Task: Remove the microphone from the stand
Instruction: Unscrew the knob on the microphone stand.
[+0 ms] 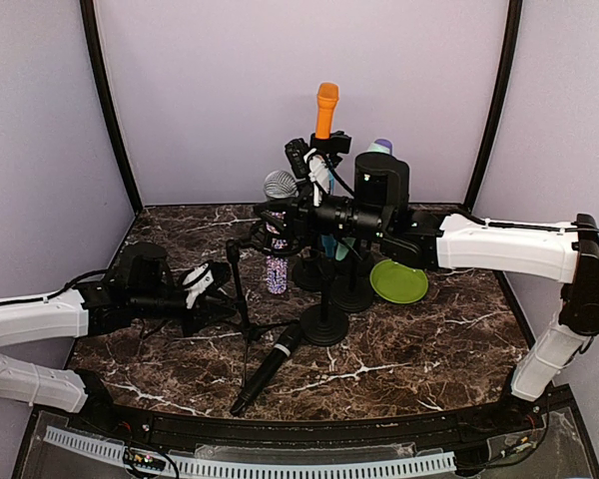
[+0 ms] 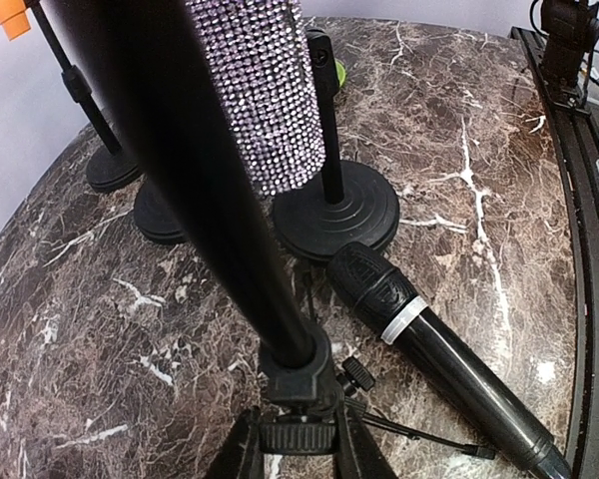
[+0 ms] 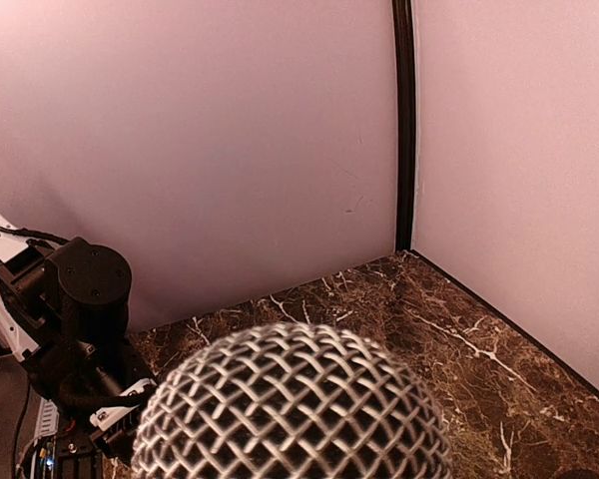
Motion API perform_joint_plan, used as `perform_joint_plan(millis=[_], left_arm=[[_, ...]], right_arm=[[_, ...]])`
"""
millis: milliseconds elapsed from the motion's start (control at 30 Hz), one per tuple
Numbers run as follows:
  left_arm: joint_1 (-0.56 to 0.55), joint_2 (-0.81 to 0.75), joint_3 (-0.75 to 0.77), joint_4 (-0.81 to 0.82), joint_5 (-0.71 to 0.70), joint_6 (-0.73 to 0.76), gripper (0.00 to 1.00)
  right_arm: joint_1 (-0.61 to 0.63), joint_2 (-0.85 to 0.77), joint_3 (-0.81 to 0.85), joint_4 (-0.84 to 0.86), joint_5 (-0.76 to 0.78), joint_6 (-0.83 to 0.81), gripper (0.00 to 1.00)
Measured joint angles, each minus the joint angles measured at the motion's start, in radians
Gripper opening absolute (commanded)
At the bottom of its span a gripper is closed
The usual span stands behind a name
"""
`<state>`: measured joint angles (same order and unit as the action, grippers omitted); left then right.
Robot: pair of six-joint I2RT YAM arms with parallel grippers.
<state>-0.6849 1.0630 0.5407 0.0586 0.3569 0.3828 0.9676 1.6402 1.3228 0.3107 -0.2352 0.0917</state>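
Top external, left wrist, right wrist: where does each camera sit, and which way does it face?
Top external: above, behind the arms, looking down on the table; both arms show: left gripper by the tripod stand, right gripper at the glitter microphone.
Left wrist: on the left arm, looking down the tripod stand at a black microphone on the table; left gripper's fingers show at the bottom edge.
Right wrist: on the right arm, facing a wall corner over the glitter microphone's mesh head; left arm shows.
Shared: the black microphone, in top external and left wrist.
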Motion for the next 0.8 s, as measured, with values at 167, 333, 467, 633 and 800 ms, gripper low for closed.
perform_joint_plan(millis=[167,333,467,633,800], left_arm=[[0.0,0.004,0.0,0.0,0.003,-0.058,0.0],[0.0,0.026,0.013,0.002,0.018,-0.151,0.0],[0.0,0.035,0.015,0.011,0.043,-0.238,0.0],[0.001,0.035,0.014,0.011,0.08,-0.343,0.0],[0.005,0.023,-0.013,0.038,0.137,-0.452,0.0]], right_arm=[[0.0,0.0,-0.001,0.003,-0.001,0.0,0.15],[-0.001,-0.001,-0.001,0.003,-0.002,-0.002,0.15],[-0.003,-0.001,-0.001,0.003,-0.011,-0.004,0.15],[-0.003,-0.001,-0.001,0.003,-0.023,-0.005,0.15],[-0.006,-0.001,-0.001,0.003,-0.035,-0.005,0.15]])
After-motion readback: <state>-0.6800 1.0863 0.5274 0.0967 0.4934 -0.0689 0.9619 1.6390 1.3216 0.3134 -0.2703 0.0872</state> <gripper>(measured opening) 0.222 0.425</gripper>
